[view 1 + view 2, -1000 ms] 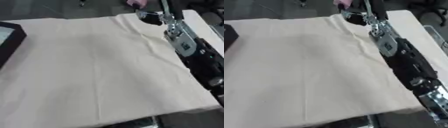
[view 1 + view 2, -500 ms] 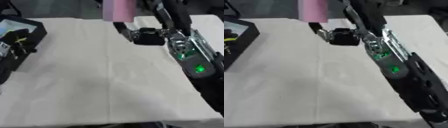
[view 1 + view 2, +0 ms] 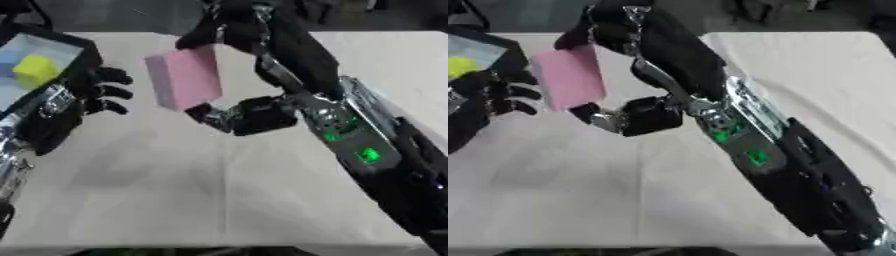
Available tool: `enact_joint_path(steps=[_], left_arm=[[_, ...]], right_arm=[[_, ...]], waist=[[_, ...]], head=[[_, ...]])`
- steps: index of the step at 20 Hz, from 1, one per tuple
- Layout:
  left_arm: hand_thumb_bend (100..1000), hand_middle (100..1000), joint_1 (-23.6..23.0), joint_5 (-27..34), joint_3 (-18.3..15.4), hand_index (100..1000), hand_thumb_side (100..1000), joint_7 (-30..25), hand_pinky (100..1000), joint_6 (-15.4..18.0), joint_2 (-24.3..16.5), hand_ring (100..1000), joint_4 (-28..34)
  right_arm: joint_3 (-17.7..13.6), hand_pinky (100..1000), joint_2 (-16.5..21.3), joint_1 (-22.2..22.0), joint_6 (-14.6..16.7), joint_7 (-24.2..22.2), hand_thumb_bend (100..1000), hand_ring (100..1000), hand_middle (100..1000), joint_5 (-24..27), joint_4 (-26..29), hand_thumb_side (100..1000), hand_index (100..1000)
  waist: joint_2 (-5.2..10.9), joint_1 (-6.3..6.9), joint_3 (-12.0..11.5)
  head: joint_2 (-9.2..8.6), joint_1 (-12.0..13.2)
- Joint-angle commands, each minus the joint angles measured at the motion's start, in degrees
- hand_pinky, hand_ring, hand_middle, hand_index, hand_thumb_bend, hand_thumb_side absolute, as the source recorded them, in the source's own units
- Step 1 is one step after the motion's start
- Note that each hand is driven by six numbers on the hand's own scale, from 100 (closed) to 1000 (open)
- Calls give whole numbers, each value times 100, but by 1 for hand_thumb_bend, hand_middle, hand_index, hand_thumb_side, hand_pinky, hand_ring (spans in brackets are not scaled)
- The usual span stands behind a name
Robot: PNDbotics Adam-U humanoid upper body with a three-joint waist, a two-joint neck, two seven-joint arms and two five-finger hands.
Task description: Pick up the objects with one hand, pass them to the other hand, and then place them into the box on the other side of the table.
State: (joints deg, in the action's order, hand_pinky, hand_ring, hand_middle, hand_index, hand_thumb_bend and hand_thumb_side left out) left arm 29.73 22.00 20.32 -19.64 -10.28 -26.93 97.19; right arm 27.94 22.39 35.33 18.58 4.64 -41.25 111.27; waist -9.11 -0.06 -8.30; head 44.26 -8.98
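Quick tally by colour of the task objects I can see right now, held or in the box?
Pink: 1, the pink block held by the right hand.
Yellow: 1, the yellow block in the box.
Blue: 1, the blue block in the box.
Total: 3.

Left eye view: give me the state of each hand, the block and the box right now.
Pink block: held up above the table, gripped top and bottom.
Right hand: shut on the pink block.
Left hand: open beside the block, not touching it.
Box: open at the table's left edge, a yellow cube and a blue block inside.
Table: covered with a pale cloth.
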Motion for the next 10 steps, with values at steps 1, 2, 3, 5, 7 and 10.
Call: enact_joint_path(steps=[1,2,3,5,7,10], left_arm=[[615,782,174,35,173,825,711,-141,711,-119,-187,792,193],[618,784,207,35,237,826,709,-183,712,-155,-190,794,223],[627,793,238,41,296,831,701,-229,717,-180,-188,802,259],[638,800,286,80,392,838,693,-331,722,-203,-183,809,352],[666,807,310,132,443,842,669,-428,728,-198,-193,816,440],[686,813,363,223,512,847,639,-597,732,-188,-210,821,537]], right_arm=[[56,699,-52,113,82,-35,283,636,542,-24,-83,227,628],[78,698,-75,117,100,-43,283,636,542,-35,-125,227,628],[101,698,-96,120,117,-50,281,636,542,-46,-162,228,628],[139,699,-130,117,151,-53,278,636,542,-78,-232,229,626],[169,698,-144,107,188,-47,278,635,543,-116,-292,229,625],[217,698,-171,96,237,-52,276,635,543,-167,-383,229,625]], waist=[[63,23,-3],[64,27,-2],[66,31,-2],[69,36,-3],[71,39,-4],[71,49,-10]], head=[[-14,-17],[-14,-25],[-14,-31],[-14,-48],[-14,-66],[-14,-86]])
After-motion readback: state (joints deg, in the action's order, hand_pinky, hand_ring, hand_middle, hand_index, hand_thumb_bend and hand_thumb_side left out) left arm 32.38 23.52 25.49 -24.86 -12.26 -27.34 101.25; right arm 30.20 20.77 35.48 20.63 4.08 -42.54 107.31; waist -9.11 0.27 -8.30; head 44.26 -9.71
